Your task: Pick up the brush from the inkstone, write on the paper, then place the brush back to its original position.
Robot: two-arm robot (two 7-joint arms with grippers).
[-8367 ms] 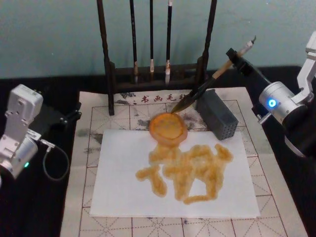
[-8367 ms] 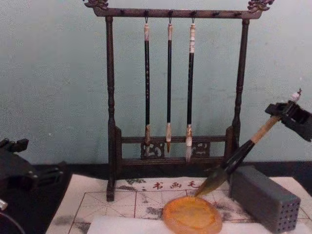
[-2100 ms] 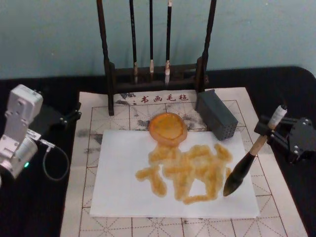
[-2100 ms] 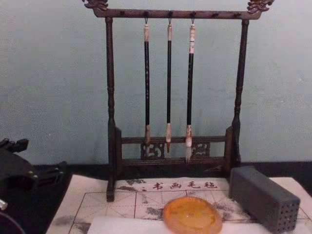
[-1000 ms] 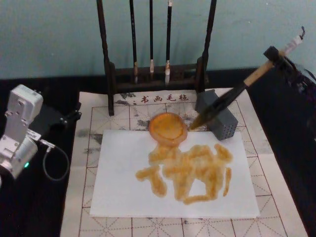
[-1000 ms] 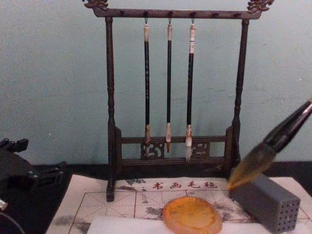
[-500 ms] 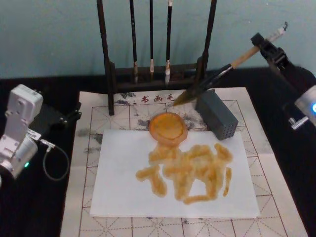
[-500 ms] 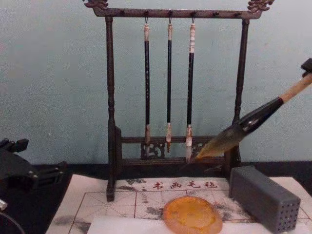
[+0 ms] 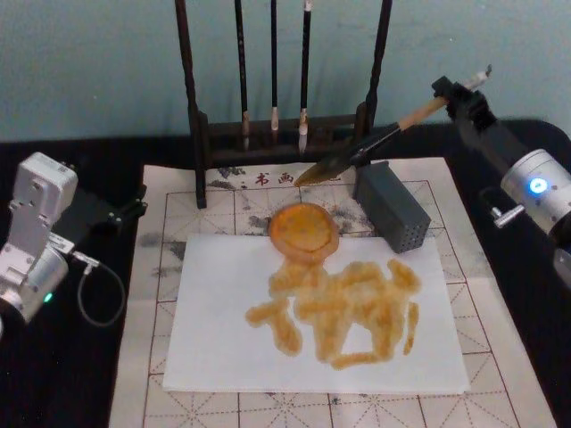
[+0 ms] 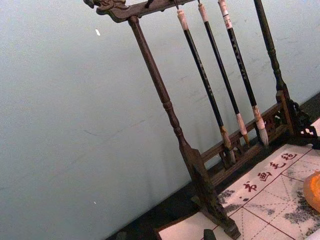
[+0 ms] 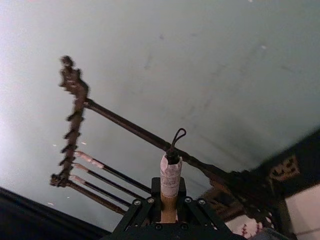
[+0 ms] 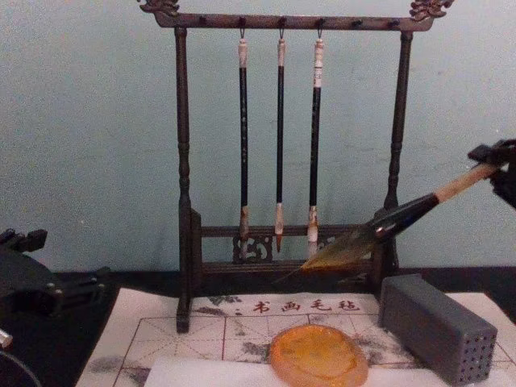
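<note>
Brush (image 9: 375,143) is clamped by its tan handle in my right tool (image 9: 449,100), slanting in the air with its tip just behind the inkstone (image 9: 304,230). I'd lower the bristles onto the dish gently, keeping the shaft clear of the rack (image 9: 198,134) and the grey block (image 9: 393,207). Orange strokes cover the paper (image 9: 223,339), which lies on a gridded mat (image 9: 161,267) on the black counter (image 9: 71,383) before a teal wall. My left tool (image 9: 125,211) is parked at left.
</note>
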